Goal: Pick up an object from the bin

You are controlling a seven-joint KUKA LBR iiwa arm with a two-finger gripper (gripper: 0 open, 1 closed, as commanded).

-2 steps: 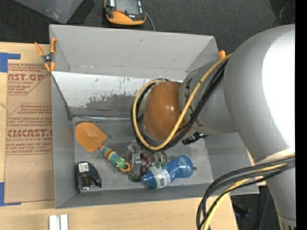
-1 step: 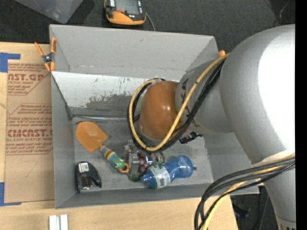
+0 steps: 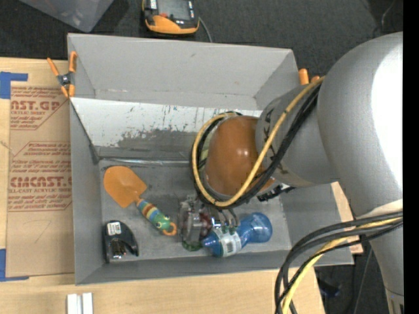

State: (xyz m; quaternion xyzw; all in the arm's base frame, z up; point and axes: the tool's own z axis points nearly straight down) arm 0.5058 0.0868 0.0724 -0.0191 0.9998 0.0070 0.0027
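Camera view has the tool low over the bin floor, touching or just left of a blue plastic bottle, probably the thing it is placed to take. I cannot tell how wide it stands or whether it holds anything. An orange toy shovel lies further left of the bottle.

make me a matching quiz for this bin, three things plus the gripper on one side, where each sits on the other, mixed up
Things:
1. orange toy shovel
2. small black box
3. blue bottle
4. gripper

Places, as seen in the camera view:
a. lower left corner of the bin floor
b. lying along the lower wall, just right of the gripper
c. left part of the floor, striped handle pointing down and to the right
d. between the shovel's handle end and the bottle

Pairs: 1-c, 2-a, 3-b, 4-d
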